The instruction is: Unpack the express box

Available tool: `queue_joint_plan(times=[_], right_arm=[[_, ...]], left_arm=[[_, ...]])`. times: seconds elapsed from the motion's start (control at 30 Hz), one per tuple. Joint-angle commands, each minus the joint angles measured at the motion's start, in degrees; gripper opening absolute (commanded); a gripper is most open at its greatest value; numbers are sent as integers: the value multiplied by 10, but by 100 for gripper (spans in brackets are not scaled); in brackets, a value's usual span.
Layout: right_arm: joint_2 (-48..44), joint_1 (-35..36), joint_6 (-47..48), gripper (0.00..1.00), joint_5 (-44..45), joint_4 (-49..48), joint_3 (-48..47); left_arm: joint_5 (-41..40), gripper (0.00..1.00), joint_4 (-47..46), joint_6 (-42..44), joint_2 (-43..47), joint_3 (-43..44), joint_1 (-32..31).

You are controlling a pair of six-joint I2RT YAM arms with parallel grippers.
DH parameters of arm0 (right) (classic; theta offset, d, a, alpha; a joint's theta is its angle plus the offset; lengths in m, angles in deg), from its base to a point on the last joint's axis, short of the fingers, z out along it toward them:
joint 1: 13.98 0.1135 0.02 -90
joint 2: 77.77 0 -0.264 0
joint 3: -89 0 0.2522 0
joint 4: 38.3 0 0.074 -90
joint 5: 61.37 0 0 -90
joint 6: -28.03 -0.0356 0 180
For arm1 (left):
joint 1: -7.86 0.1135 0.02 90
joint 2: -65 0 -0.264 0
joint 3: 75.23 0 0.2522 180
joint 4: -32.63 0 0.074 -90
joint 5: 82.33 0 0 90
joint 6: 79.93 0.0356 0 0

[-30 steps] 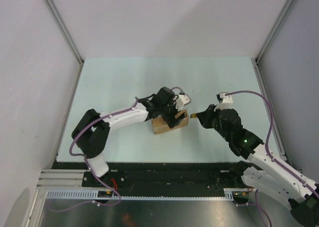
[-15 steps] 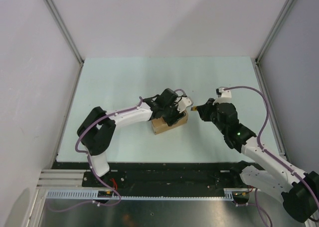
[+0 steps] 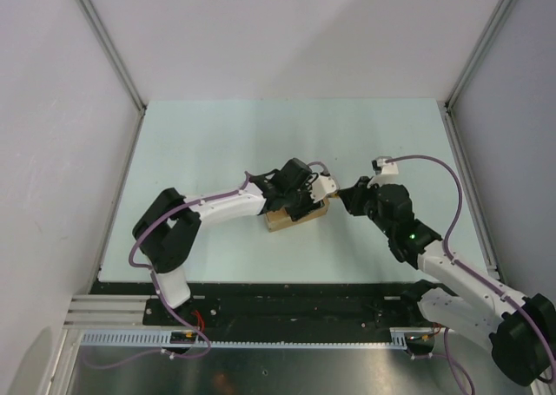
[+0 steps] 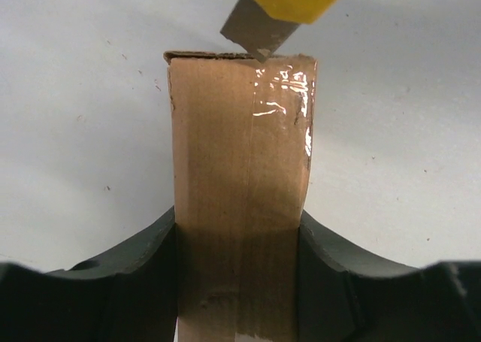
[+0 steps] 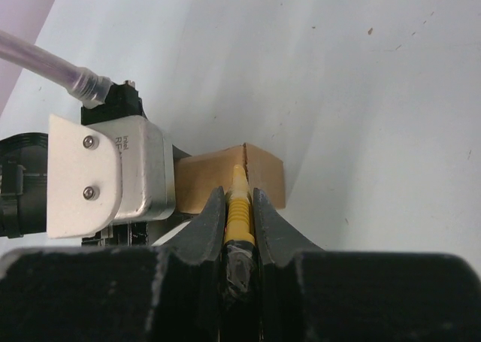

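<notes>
The express box (image 3: 291, 215) is a small brown carton lying on the pale table at mid-scene. My left gripper (image 3: 300, 206) is shut on its long sides; in the left wrist view the box (image 4: 239, 177) runs up between the black fingers (image 4: 143, 274), clear tape shining on top. My right gripper (image 3: 352, 195) is shut on the yellow-and-black utility knife (image 5: 238, 207). The knife's grey blade (image 4: 252, 34) touches the box's far top edge at the taped seam. In the right wrist view the knife tip meets the seam of the box (image 5: 225, 178).
The left arm's white wrist housing (image 5: 101, 173) sits right beside the box. Grey walls stand left and right, with a metal frame post (image 3: 104, 43). The black base strip (image 3: 287, 298) runs along the near table edge.
The right gripper has moved slightly down, bringing the knife tip onto the box end. The left gripper has settled lower on the box and has now shut on it.
</notes>
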Motion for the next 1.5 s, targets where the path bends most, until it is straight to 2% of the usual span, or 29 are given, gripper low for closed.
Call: queue_joint_plan(times=[0.0, 0.67, 0.97, 1.13, 1.27, 1.47], right_arm=[[7, -4, 14, 0, -5, -48, 2], [19, -7, 29, 0, 11, -50, 3], [43, -6, 28, 0, -13, -51, 4], [36, -6, 23, 0, -28, -27, 4], [22, -8, 10, 0, -58, 17, 4], [0, -17, -18, 0, -109, 94, 1]], left_arm=[[-7, 43, 22, 66, 7, -22, 0], [-2, 37, 21, 71, 1, -28, 0], [0, 35, 21, 70, -1, -28, 0], [-3, 33, 21, 66, -3, -25, 0], [-7, 23, 21, 49, -12, -18, 9], [-16, 19, 31, 25, -20, -18, 22]])
